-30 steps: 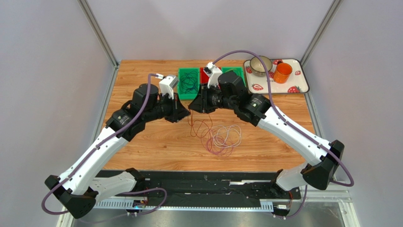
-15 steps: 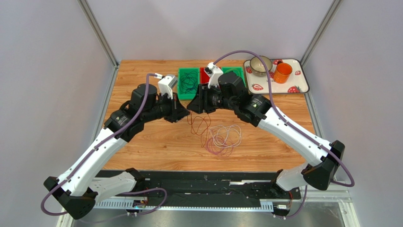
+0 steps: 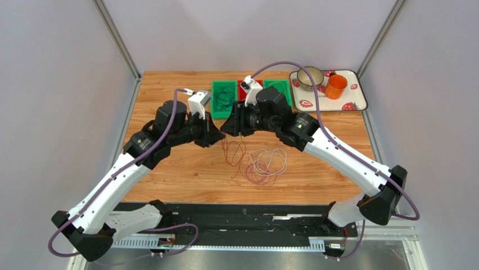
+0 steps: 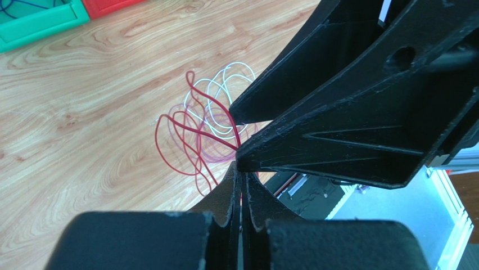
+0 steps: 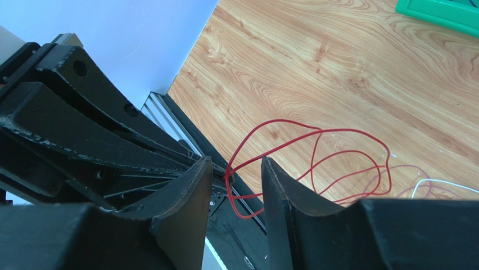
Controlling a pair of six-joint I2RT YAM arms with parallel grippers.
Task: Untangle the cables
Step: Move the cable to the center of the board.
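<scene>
A red cable (image 3: 233, 152) hangs in loops from my left gripper (image 3: 220, 135), which is shut on it above the table. Below and to the right lie a white cable (image 3: 271, 163) and a purple cable (image 3: 256, 177), overlapping on the wood. My right gripper (image 3: 226, 128) faces the left one tip to tip and is open. In the right wrist view, red cable (image 5: 315, 132) strands pass between its fingers (image 5: 194, 185) untouched, at the gripper's (image 5: 236, 164) gap. The left wrist view shows the left gripper (image 4: 240, 169) closed, with the red cable (image 4: 168, 121) beneath.
Two green bins (image 3: 224, 114) (image 3: 285, 88) and a red bin (image 3: 242, 89) stand at the back centre; one green bin holds dark cables. A strawberry-print tray (image 3: 351, 104) at the back right carries a bowl (image 3: 310, 77) and an orange cup (image 3: 335, 86).
My right gripper has opened wider and shifted slightly left toward the left gripper. The hanging red loops have swung a little left. The left gripper stays shut.
</scene>
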